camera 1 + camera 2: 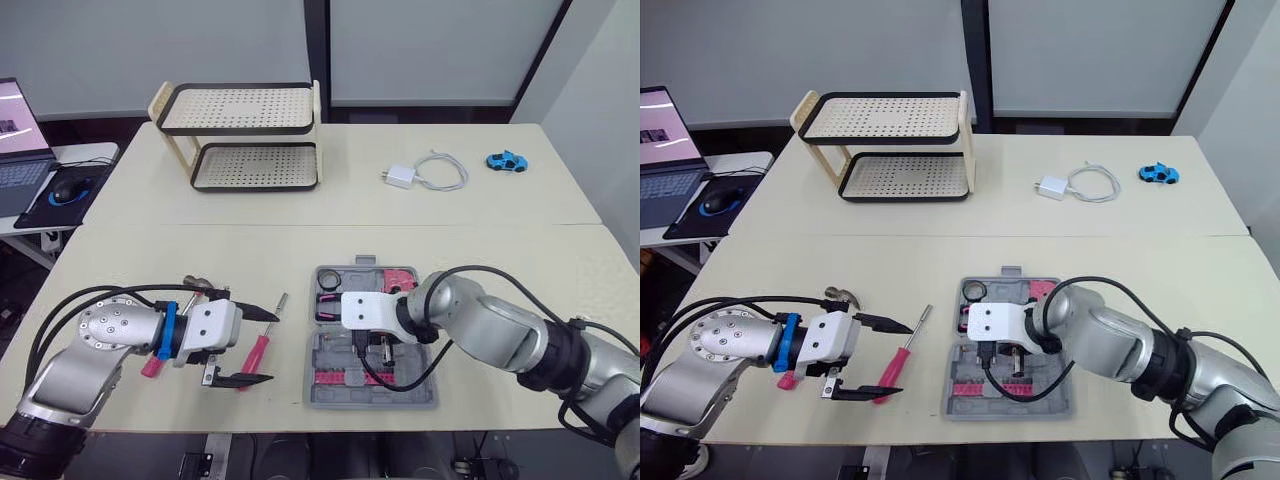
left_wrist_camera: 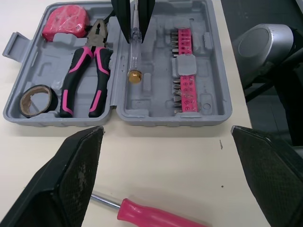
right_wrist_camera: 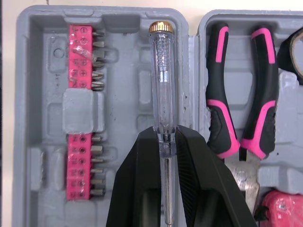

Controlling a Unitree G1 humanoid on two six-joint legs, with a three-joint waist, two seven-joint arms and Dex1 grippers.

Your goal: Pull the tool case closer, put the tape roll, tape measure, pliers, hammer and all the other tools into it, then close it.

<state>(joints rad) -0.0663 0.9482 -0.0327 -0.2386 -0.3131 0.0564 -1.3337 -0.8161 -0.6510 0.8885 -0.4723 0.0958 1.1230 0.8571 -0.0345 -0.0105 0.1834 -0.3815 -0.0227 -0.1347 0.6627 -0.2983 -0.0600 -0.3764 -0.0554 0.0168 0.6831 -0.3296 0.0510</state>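
Observation:
The grey tool case (image 1: pixel 420 395) lies open near the table's front edge. In it are pink-handled pliers (image 2: pixel 87 75), a pink tape measure (image 2: pixel 66 21), a dark tape roll (image 2: pixel 35 100) and rows of pink bit holders (image 3: pixel 80 118). My right gripper (image 3: pixel 165 135) hangs over the case, shut on a clear tester screwdriver (image 3: pixel 162 94) with a brass cap, near the case's middle ridge. My left gripper (image 1: pixel 262 346) stands open left of the case, just above a pink-handled screwdriver (image 1: pixel 256 355) on the table. A hammer (image 1: pixel 196 284) lies partly hidden under the left arm.
A two-tier perforated rack (image 1: pixel 250 135) stands at the back left. A white charger with cable (image 1: pixel 402 177) and a blue toy car (image 1: pixel 507 161) lie at the back right. A laptop (image 1: pixel 20 140) and mouse (image 1: pixel 68 190) sit on a side table to the left.

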